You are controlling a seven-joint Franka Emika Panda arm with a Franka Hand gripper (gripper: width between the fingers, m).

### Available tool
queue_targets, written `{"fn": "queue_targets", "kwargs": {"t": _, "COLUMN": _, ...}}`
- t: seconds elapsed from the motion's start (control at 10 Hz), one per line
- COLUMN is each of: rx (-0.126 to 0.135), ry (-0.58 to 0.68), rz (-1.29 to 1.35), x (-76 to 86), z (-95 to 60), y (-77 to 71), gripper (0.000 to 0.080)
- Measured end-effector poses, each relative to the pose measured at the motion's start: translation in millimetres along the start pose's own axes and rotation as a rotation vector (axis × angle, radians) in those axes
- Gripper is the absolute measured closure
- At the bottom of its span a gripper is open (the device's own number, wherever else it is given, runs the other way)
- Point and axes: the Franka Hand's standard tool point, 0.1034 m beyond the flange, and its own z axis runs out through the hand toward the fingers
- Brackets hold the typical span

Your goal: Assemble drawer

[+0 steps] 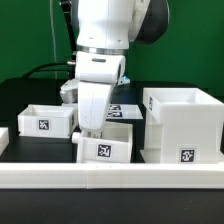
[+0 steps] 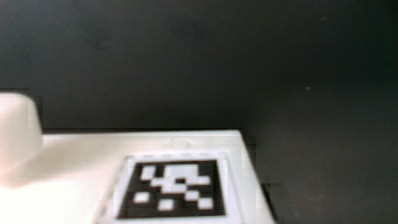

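The drawer's large white boxy housing (image 1: 185, 125) stands at the exterior view's right, tag facing front. One open-top tray (image 1: 42, 120) sits at the left. A second tray (image 1: 108, 146) sits in the middle, tag on its front wall. My gripper (image 1: 85, 133) reaches down at this middle tray's left end, touching or very close to it. Its fingers are hard to make out against the white plastic. The wrist view shows a white tagged surface (image 2: 178, 185) very close, with a blurred white shape (image 2: 15, 140) beside it. No fingertips show there.
The long white border rail (image 1: 110, 176) runs across the front of the black table. The marker board (image 1: 127, 108) lies behind the arm, between the trays and the housing. Dark cables run behind the left tray.
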Motion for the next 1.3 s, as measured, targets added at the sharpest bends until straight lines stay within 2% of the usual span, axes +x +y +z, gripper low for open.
{"fn": "queue_targets", "kwargs": {"t": 0.1, "rx": -0.018, "ry": 0.004, "rz": 0.001, "x": 0.9, "z": 0.8, "y": -0.7, "gripper": 0.0758}}
{"fn": "queue_targets", "kwargs": {"t": 0.4, "rx": 0.009, "ry": 0.002, "rz": -0.041, "x": 16.3, "z": -0.9, "y": 8.8, "gripper": 0.0758}}
{"fn": "queue_targets", "kwargs": {"t": 0.5, "rx": 0.006, "ry": 0.002, "rz": -0.037, "x": 15.2, "z": -0.2, "y": 9.1, "gripper": 0.0758}}
{"fn": "queue_targets", "kwargs": {"t": 0.6, "rx": 0.015, "ry": 0.001, "rz": -0.035, "x": 14.0, "z": 0.7, "y": 7.4, "gripper": 0.0758}}
{"fn": "queue_targets", "kwargs": {"t": 0.7, "rx": 0.044, "ry": -0.006, "rz": -0.034, "x": 12.4, "z": 0.9, "y": 5.3, "gripper": 0.0758}}
{"fn": "queue_targets", "kwargs": {"t": 0.8, "rx": 0.042, "ry": -0.006, "rz": -0.034, "x": 12.4, "z": 0.9, "y": 5.9, "gripper": 0.0758}}
{"fn": "queue_targets", "kwargs": {"t": 1.0, "rx": 0.061, "ry": -0.009, "rz": -0.053, "x": 10.9, "z": 0.6, "y": 5.8, "gripper": 0.0758}}
{"fn": "queue_targets", "kwargs": {"t": 1.3, "rx": 0.065, "ry": -0.009, "rz": -0.052, "x": 10.6, "z": 2.4, "y": 4.0, "gripper": 0.0758}}
